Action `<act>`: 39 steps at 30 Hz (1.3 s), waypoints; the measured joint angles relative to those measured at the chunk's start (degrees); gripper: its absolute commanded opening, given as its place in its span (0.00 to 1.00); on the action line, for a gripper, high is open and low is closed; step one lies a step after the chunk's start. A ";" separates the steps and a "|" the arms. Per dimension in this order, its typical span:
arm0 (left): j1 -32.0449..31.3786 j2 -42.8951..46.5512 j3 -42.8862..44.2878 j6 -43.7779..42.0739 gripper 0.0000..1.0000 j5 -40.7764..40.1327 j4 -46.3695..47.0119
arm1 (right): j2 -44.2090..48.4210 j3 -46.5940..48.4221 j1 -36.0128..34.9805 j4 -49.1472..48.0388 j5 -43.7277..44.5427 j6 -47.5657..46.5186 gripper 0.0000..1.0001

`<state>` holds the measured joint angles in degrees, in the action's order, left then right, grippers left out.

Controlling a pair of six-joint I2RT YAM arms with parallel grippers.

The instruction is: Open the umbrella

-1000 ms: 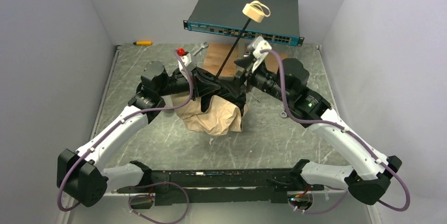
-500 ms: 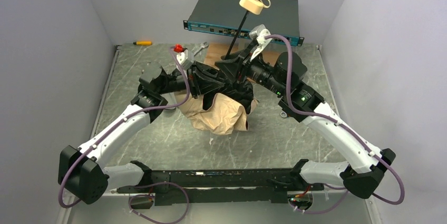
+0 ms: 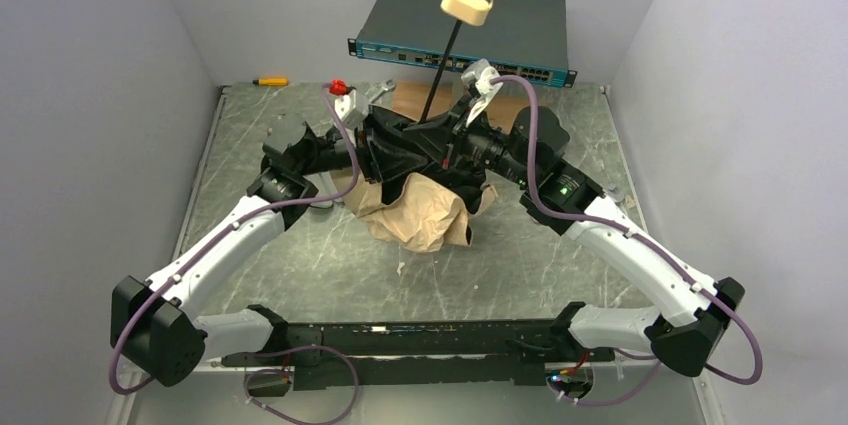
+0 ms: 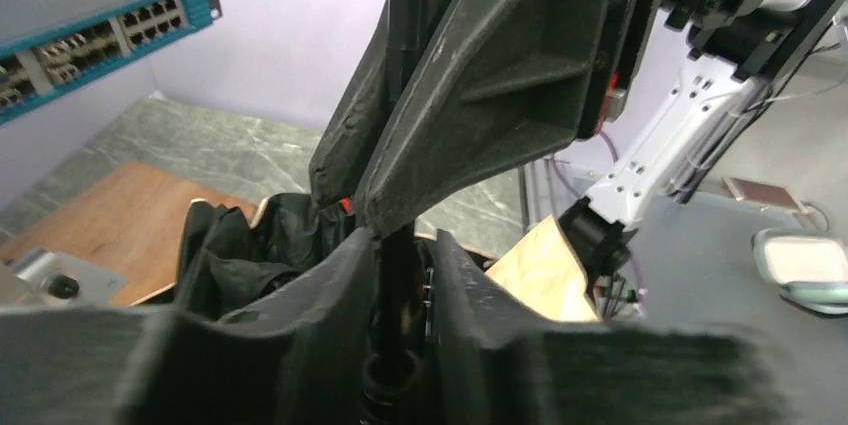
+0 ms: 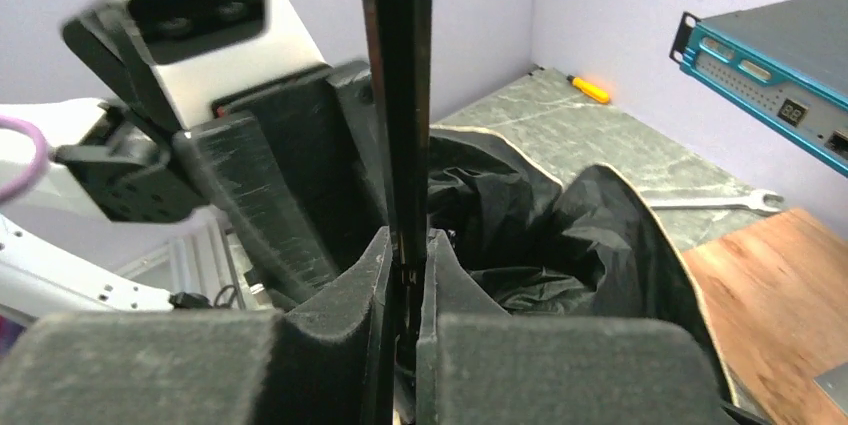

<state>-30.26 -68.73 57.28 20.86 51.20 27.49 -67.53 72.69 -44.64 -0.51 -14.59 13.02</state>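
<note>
Right hand (image 5: 405,245) has swung in and snapped together: its fingers now pinch the umbrella's (image 3: 425,215) black shaft (image 3: 443,70), where a second ago they stood apart beside it. Up goes the cream handle (image 3: 467,2), sitting higher against the switch (image 3: 520,20) than before. Left hand (image 4: 395,245) is opening around that same shaft from the opposite side. Umbrella is held up above the tabletop (image 3: 300,255) just in front of the switch, beige fabric bunched underneath, black lining spilling around both hands, shaft slanting up toward the switch.
</note>
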 measured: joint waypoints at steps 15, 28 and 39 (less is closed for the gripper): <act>7.50 26.32 -1.68 -26.16 1.00 -25.05 -36.61 | 5.44 -9.79 1.14 6.95 10.38 -22.53 0.00; 8.22 16.61 -0.85 -27.71 0.65 -15.04 -47.74 | 7.65 -16.74 -0.81 1.03 10.62 -29.00 0.00; 4.15 4.35 -0.79 -22.05 0.38 -9.53 -40.61 | 6.34 -16.79 -4.37 -4.39 7.72 -27.89 0.00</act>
<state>-26.11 -64.38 56.49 -1.19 41.67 -13.13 -61.19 55.90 -49.01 -4.91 -6.87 -14.87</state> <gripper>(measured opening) 0.386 0.087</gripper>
